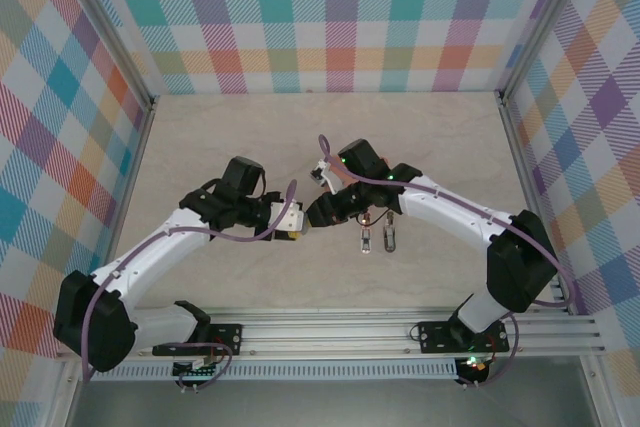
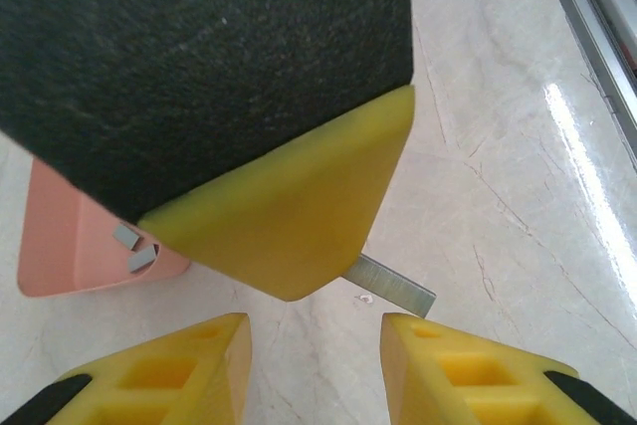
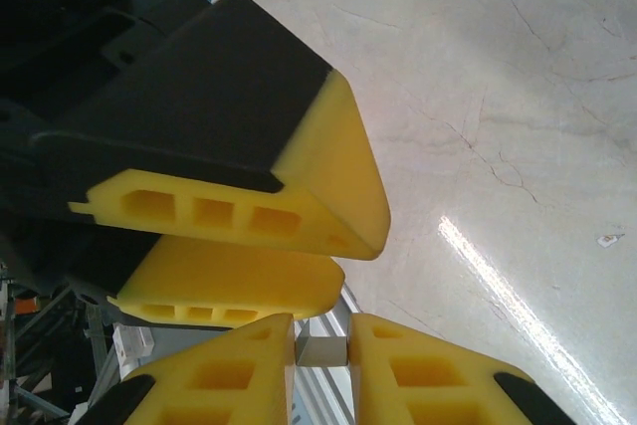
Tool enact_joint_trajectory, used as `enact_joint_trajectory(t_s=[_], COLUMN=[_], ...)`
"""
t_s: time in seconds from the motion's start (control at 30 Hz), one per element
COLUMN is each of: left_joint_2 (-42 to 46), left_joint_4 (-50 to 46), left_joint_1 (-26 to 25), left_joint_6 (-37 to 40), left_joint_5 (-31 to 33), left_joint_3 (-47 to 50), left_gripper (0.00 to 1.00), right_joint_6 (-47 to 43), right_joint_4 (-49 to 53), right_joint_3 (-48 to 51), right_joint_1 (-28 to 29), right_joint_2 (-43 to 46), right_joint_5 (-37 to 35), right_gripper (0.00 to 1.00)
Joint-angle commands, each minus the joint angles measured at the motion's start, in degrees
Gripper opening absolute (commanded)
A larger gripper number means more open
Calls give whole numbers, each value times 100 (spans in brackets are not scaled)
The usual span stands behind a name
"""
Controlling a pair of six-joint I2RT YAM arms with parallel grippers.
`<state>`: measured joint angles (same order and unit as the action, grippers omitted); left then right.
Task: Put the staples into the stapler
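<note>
Right hand (image 3: 320, 333) is clamped on a grey staple strip (image 2: 396, 287) over the tabletop (image 2: 518, 196). Left hand (image 2: 314, 337) is spread apart just beside it. Two more staples (image 2: 139, 259) are seen lying in the pink tray (image 2: 60, 246).

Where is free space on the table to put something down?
Bare: the far table strip under the back wall, and the right side beside the right arm. Crowded: the middle, where left tool and right tool meet by the pink tray.
</note>
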<state>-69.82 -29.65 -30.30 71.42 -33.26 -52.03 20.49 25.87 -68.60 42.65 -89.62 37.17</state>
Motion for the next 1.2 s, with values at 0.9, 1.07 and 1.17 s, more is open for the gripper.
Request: enact_joint_trajectory(t_s=[0.9,1.07,1.17], left_joint_2=[1720,1740,1738], left_joint_4=[878,935,943], left_joint_1=[-54,-54,-54], left_joint_6=[-3806,-3875,-3880], left_joint_5=[2820,2793,2749], left_joint_3=[1468,1527,1547], left_gripper=[46,46,46], right_joint_6=[-68,-54,-51], right_joint_4=[2945,3188,3280], right_joint_3=[-558,-901,-1016], right_joint_1=[301,439,481], right_joint_2=[-660,-1167,-1446], right_joint_5=[-1364,-1468,-1578], right_gripper=[19,18,18])
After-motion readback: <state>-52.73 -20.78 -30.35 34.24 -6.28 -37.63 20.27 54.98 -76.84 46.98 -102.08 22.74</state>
